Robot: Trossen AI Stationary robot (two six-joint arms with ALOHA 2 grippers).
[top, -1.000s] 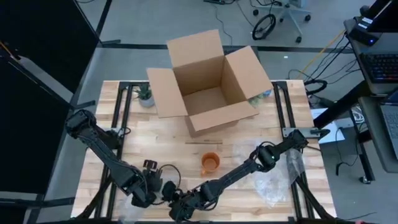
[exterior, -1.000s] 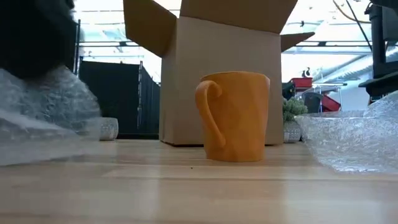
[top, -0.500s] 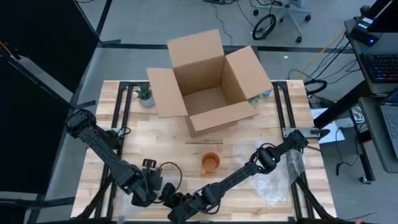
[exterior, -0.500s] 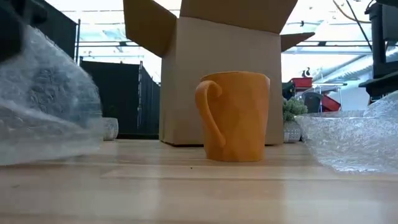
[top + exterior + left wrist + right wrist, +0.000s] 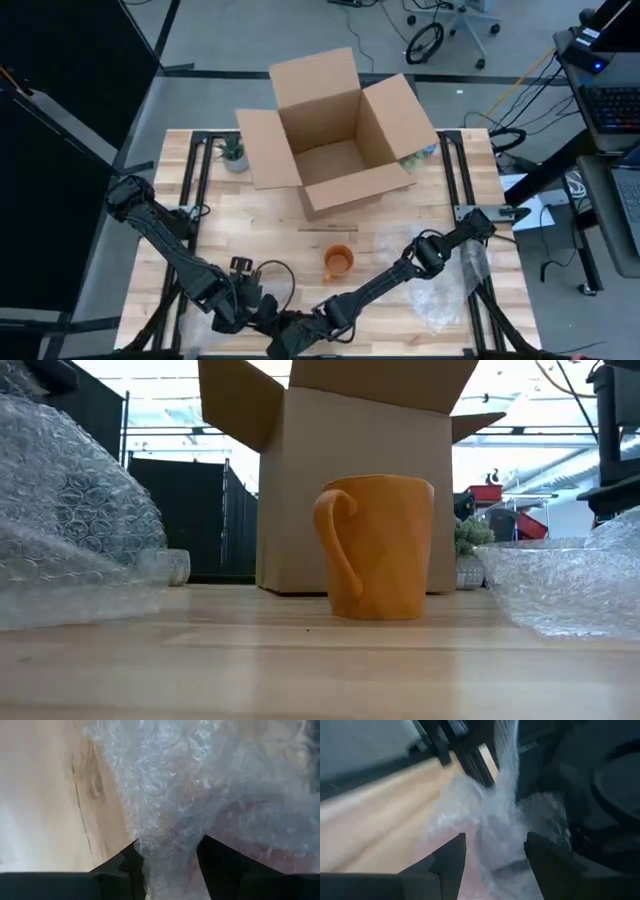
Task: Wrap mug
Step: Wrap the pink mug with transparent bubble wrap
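An orange mug [image 5: 338, 262] [image 5: 378, 546] stands upright on the wooden table, handle toward the near left. A sheet of clear bubble wrap [image 5: 70, 520] rises at the table's near left corner. My left gripper [image 5: 252, 303] [image 5: 167, 862] and my right gripper [image 5: 283, 340] [image 5: 495, 857] sit close together there, near and left of the mug, each shut on the wrap. In the high view the arms hide most of the sheet. My left gripper pinches a bunched part of the bubble wrap [image 5: 167, 847] between its two fingers; the wrap fans out ahead of the fingers over the table. How many layers, I cannot tell. My right gripper has a gathered fold of the same wrap [image 5: 496, 837] between its two fingers, right next to the left gripper; the wrap stretches away from the fingers toward the table's edge frame.
An open cardboard box [image 5: 335, 135] stands at the far middle, behind the mug. A second piece of bubble wrap [image 5: 440, 300] [image 5: 560, 585] lies near right. A small potted plant [image 5: 233, 152] is at the far left. Bare wood lies between mug and grippers.
My right gripper has moved a little toward the table's near left corner. In the low view the dark gripper has left the upper left of the picture, and the bubble wrap there now stands taller and more spread out. The mug has stayed put.
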